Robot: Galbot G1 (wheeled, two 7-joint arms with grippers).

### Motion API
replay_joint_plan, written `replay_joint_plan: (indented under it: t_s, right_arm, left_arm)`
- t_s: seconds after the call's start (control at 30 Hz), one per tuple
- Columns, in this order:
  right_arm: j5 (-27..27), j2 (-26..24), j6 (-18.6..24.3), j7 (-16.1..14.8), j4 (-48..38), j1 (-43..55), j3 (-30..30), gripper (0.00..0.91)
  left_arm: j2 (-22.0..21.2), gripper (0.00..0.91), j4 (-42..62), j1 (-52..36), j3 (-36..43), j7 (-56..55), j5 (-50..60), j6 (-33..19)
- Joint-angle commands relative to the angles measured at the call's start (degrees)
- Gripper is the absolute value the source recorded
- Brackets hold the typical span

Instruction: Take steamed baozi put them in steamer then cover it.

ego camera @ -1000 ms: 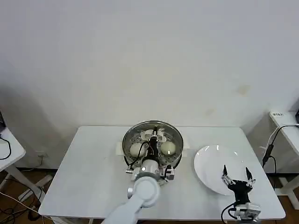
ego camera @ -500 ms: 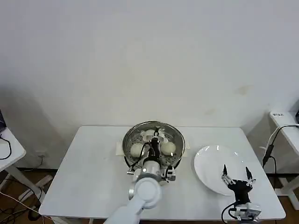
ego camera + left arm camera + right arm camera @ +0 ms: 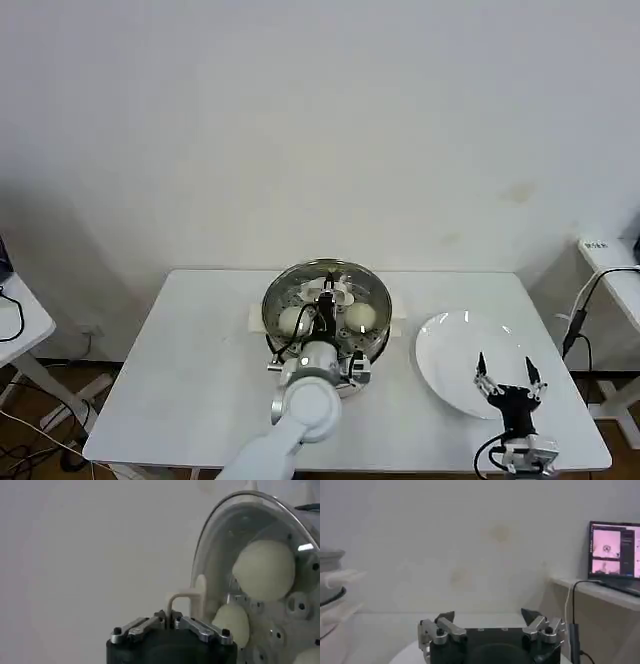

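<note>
- Head view: our left gripper [image 3: 325, 301] sits right over the steamer [image 3: 272, 300], and against a second ago the arm has hardly moved, with the lid [image 3: 328, 270] now squarely on the rim.
- Left wrist view shows the claw [image 3: 171, 623] pinched tight on the lid's pale handle [image 3: 181, 599], fingers closed around it.
- Through the glass we see the baozi [image 3: 359, 317] on the holed tray, one left, one right in the head view, more showing in the wrist view [image 3: 264, 570].
- We judge the loading done and the cover seated; what's left looks like letting go and lifting away.
- Right gripper [image 3: 508, 381] hangs parked over the near edge of the white plate [image 3: 450, 345], jaws spread wide, holding nothing; no change there.
- Plate lies bare, right of the steamer and apart from it.
- Around us: the white table [image 3: 190, 370], a side desk [image 3: 612, 262] far right with cables, and a monitor [image 3: 614, 550] in the right wrist view.
- Nothing blocks the retreat; the one risk we see is dragging the lid askew if the claw lifts before opening.
</note>
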Motion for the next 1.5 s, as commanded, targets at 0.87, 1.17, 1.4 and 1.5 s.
replay_joint_plan:
  t_s: [0.87, 1.17, 1.4, 1.5]
  right_arm:
    - [0.43, -1.07, 0.07, 0.07, -0.73, 0.45, 0.31, 0.907]
    - [0.29, -1.22, 0.07, -0.06, -1.32, 0.89, 0.35, 0.907]
    - [0.35, -1.52, 0.25, -0.1, -1.73, 0.83, 0.86, 0.907]
    - [0.4, -1.53, 0.22, -0.09, -1.49, 0.77, 0.86, 0.907]
  left_arm:
    - [-0.97, 0.907, 1.01, 0.21, 0.41, -0.31, 1.75, 0.13]
    - [-0.71, 0.907, 0.09, -0.16, -0.15, -0.44, 1.51, 0.27]
    - [0.54, 0.907, -1.99, 0.23, -0.08, -0.24, 1.19, 0.56]
    - [1.04, 0.907, -3.22, 0.77, -0.09, -0.62, 1.24, 0.31]
